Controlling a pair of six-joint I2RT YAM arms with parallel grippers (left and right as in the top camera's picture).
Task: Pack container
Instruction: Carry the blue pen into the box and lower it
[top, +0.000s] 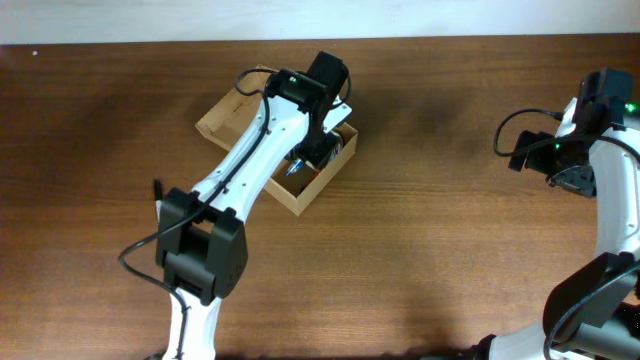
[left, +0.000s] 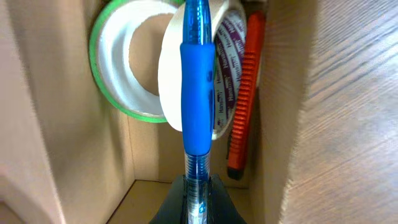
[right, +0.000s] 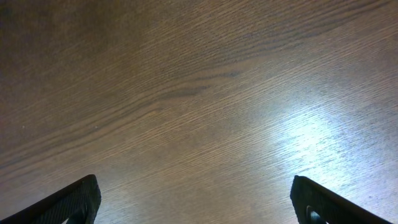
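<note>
Overhead: left pincer (top: 303, 160) (pinching a blue pen (left: 197, 93)) over container (top: 295, 203); right pincer (right: 196, 200) spread.

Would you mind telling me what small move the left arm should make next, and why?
I would probably lower the blue translucent pen a touch further into the tan cardboard box before letting go. The left fingers are shut on it, and it points down over the white tape roll and the green-edged tape roll, beside the orange utility knife, all already inside.
</note>
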